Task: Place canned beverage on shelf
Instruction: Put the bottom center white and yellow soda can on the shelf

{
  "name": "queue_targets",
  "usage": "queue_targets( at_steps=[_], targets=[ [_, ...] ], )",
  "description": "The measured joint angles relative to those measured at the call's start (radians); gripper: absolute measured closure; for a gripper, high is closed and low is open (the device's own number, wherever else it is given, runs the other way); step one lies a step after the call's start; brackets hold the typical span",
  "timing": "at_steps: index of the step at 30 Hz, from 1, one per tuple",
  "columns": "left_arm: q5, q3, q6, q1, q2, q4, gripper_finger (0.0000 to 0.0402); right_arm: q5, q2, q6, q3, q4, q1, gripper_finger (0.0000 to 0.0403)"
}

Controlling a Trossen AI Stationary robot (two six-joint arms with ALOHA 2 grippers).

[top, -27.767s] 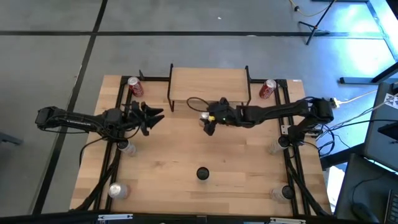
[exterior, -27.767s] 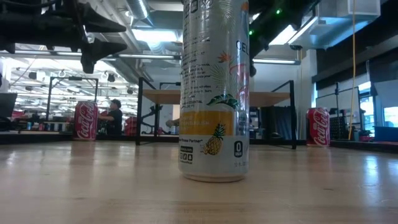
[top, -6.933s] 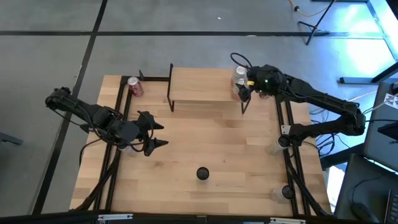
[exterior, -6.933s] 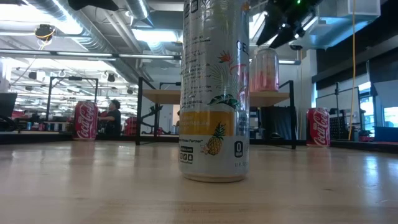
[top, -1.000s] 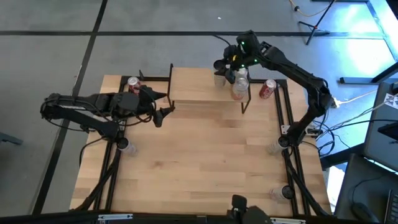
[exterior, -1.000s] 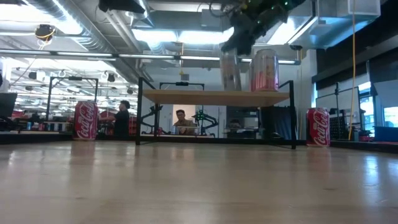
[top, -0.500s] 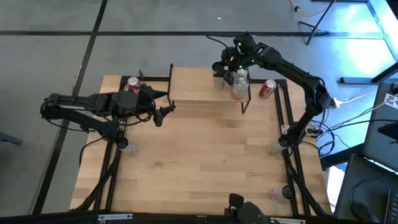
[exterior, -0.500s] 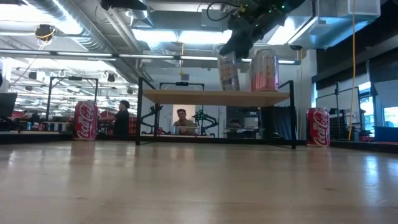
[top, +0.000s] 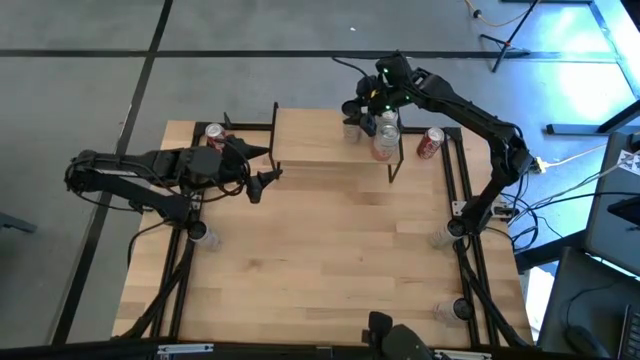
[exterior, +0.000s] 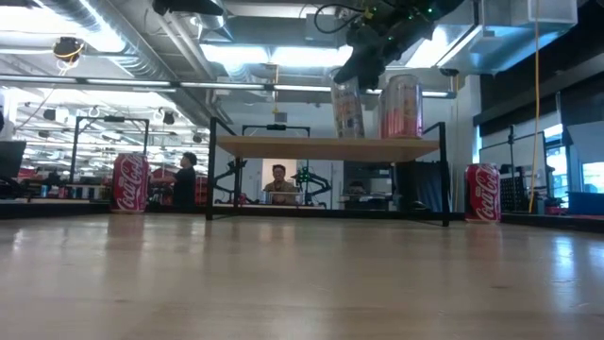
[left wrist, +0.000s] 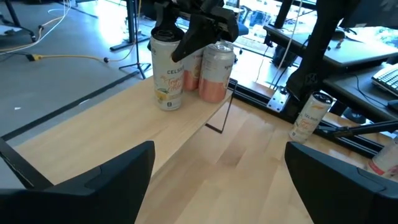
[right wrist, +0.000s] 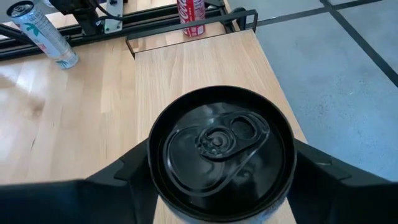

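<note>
The shelf [top: 320, 140] stands at the table's far edge. On its right end stand three cans: a pale canned beverage with a black top [exterior: 347, 111] and two pink cans [exterior: 401, 107] next to it. My right gripper [top: 362, 112] reaches over the shelf from the right and is opening round the pale can's top [right wrist: 221, 146]. My left gripper [top: 264, 168] hangs open and empty above the table, just left of the shelf's near left corner, its fingers spread wide in the left wrist view [left wrist: 217, 180]. My right gripper has the pale can's upper wall, just under the rim [right wrist: 152, 165], between its two fingers [right wrist: 127, 174], one on either side. The fingers slant down at it from above and from the right. The can stands upright with its base on the shelf board [exterior: 321, 146].
One red can [top: 216, 138] stands on the table left of the shelf, another [top: 430, 143] to its right. More cans sit at the table's side rails [top: 198, 234] [top: 440, 236]. People [exterior: 276, 179] show in the room behind. The near half of the tabletop [top: 330, 270] is bare wood.
The pale can still stands on the shelf beside the pink cans. My right gripper has stayed almost in place above it.
</note>
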Motion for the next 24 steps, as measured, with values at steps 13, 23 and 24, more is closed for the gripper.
queue_targets(
  at_steps=[13,23,24],
  targets=[
    [0.008,0.0,-0.011,0.0,0.0,0.0,0.0044,0.005,0.001,-0.008,0.0,0.001,0.0,0.012],
    [0.008,0.0,-0.01,0.0,0.0,0.0,0.0044,0.027,-0.001,0.039,0.0,-0.007,0.0,0.0119],
    [0.008,0.0,-0.01,0.0,0.0,0.0,0.0044,0.027,-0.002,0.04,0.0,-0.009,0.0,0.0119]
  ],
)
